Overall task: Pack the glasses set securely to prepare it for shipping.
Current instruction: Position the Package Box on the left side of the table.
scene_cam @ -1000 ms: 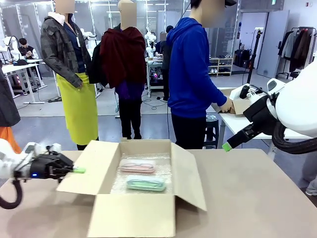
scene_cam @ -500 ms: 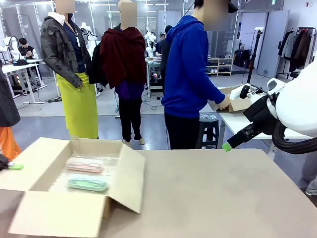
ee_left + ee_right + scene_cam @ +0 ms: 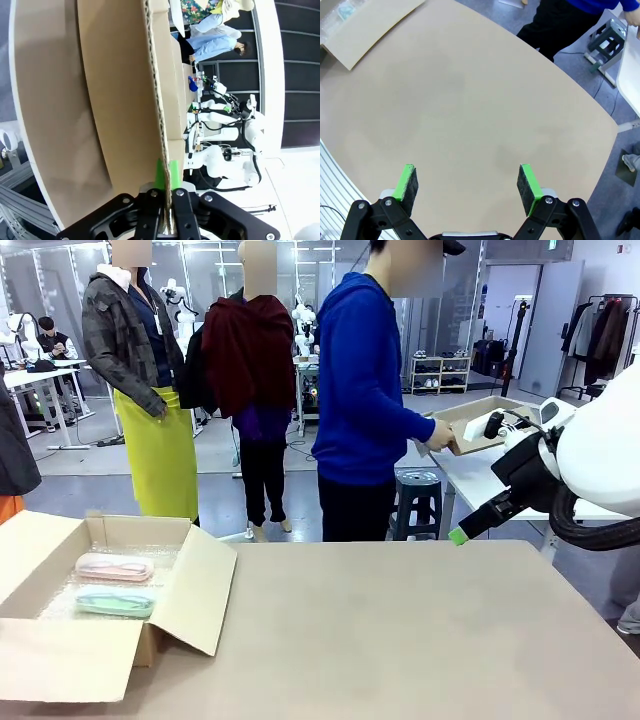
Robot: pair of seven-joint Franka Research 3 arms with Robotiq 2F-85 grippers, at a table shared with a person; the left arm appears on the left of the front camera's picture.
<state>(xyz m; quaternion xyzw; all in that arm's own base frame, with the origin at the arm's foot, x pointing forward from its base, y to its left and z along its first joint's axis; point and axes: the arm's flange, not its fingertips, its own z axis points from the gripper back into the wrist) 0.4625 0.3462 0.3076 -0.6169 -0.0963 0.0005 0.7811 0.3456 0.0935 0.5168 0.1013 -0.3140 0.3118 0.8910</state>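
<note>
We have both cases (image 3: 115,583) lying on bubble wrap in the open box (image 3: 70,660), whose flaps are unfolded, so closing is left. Our left gripper (image 3: 167,196) pinches a flap (image 3: 125,90) edge that runs straight up from its fingers. Our right gripper (image 3: 468,184) hangs open above bare table (image 3: 470,110), the box far beyond its fingertips; a person (image 3: 365,400) stands past the table.

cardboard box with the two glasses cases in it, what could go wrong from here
The left gripper is shut on one thin flap of the cardboard box; the flap may bend or tear instead of moving the box.

The box sits at the table edge, so it might slide off.

The pink case and mint case lie loose under open flaps and could shift.
</note>
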